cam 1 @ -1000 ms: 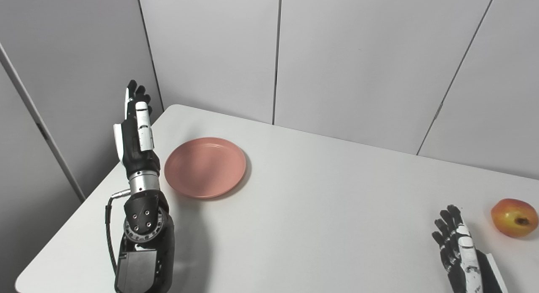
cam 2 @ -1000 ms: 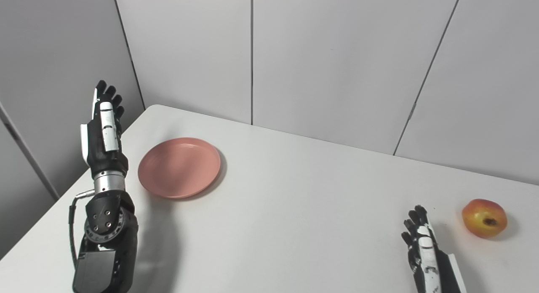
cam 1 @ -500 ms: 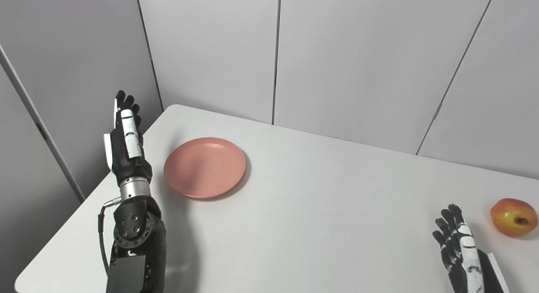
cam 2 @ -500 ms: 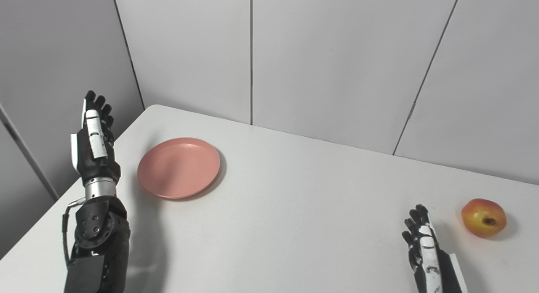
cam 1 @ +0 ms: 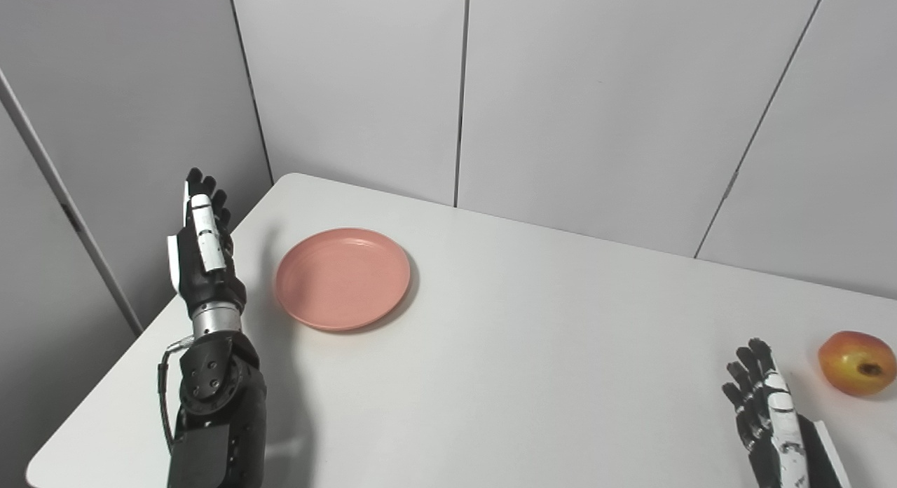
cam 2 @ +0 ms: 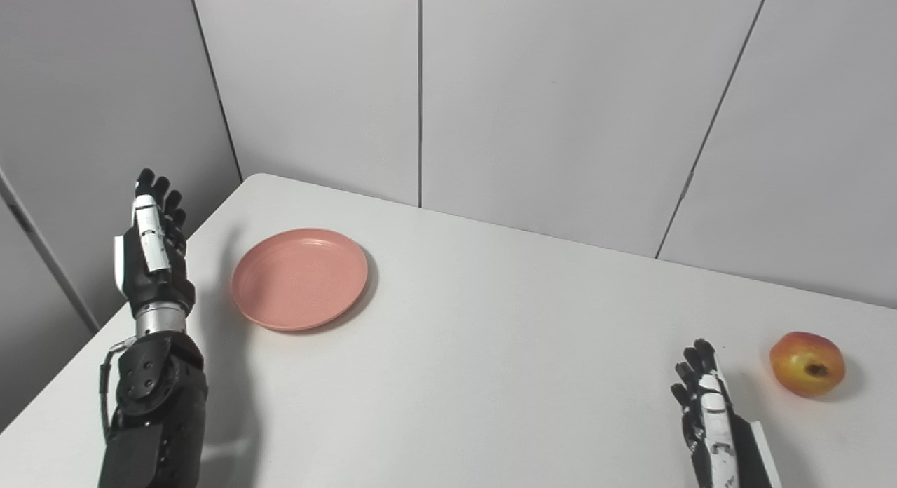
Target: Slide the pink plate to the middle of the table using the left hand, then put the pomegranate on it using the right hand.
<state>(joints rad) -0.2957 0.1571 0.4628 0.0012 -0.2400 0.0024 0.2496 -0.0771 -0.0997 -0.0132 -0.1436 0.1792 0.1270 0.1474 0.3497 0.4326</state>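
A round pink plate lies flat near the table's far left corner. My left hand stands upright just left of the plate, raised above the left table edge, fingers straight and apart, holding nothing and clear of the rim. The pomegranate, red and yellow, rests on the table at the far right. My right hand lies low at the bottom right, a short way left of and nearer than the fruit, fingers extended, empty.
The white table has its left edge running diagonally under my left forearm. Grey wall panels close off the back and left.
My left hand has moved leftward and lower, away from the plate's rim toward the table edge. The plate, pomegranate and right hand have stayed in place.
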